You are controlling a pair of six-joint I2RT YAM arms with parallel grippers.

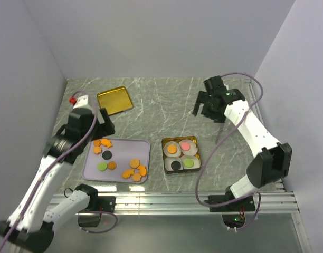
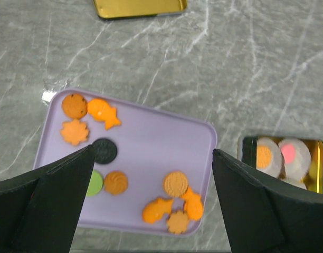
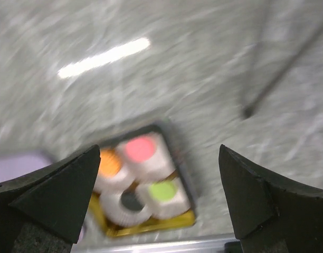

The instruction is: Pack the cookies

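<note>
While the left claw point(image 1: 102, 122) point(image 2: 151, 153) hangs released and empty over the tray's point(image 1: 124, 153) far left end, loose cookies point(image 1: 134, 163) point(image 2: 175, 183) lie on the tray below it, some in the far left corner, more at the near right. Four more cookies, orange, pink, black and green, sit in white cups point(image 3: 156, 161) inside the tin point(image 1: 181, 138) right of the tray. Right claw point(image 1: 209, 108) point(image 3: 159, 153) is spread wide, empty, above bare surface point(image 1: 167, 105) beyond the tin, well apart from it. Gold lid point(image 1: 114, 100) lies far left.
</note>
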